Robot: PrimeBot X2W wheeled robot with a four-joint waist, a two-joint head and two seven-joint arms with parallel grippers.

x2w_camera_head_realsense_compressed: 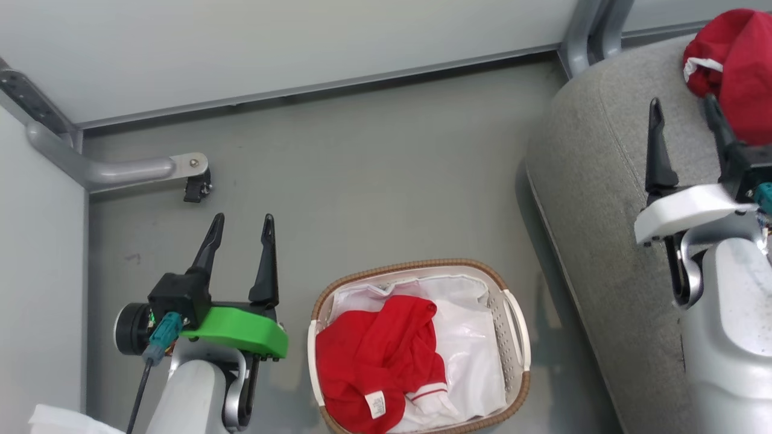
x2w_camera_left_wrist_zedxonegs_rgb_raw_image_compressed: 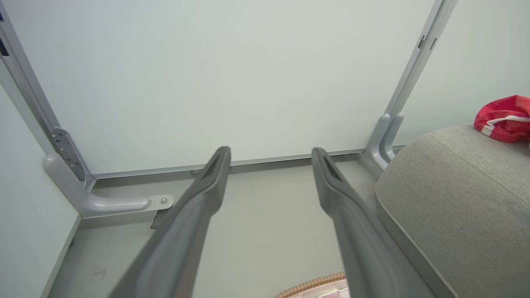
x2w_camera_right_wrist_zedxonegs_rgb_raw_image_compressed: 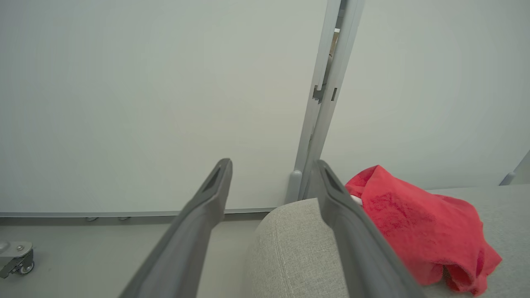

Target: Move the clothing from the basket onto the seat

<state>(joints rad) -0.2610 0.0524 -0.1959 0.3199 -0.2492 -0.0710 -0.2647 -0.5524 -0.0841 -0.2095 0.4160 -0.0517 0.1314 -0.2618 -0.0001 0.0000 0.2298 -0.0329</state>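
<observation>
Since nothing sits between the fingers of either arm, neither is carrying anything at this moment. The right gripper point(x2w_camera_head_realsense_compressed: 681, 108) stands with its fingers spread apart above the seat point(x2w_camera_head_realsense_compressed: 603, 181), just beside a bunched red garment point(x2w_camera_head_realsense_compressed: 733, 66) lying on the grey upholstery, which reads as one piece delivered. The left gripper point(x2w_camera_head_realsense_compressed: 242, 220) is likewise spread wide, held over the floor point(x2w_camera_head_realsense_compressed: 362, 181) just left of the basket point(x2w_camera_head_realsense_compressed: 422, 265). Inside the basket a second red garment point(x2w_camera_head_realsense_compressed: 374, 355) lies crumpled on the white liner point(x2w_camera_head_realsense_compressed: 476, 337), its label point(x2w_camera_head_realsense_compressed: 375, 404) showing. I judge the task partly done, with a reach down into the basket due next.
</observation>
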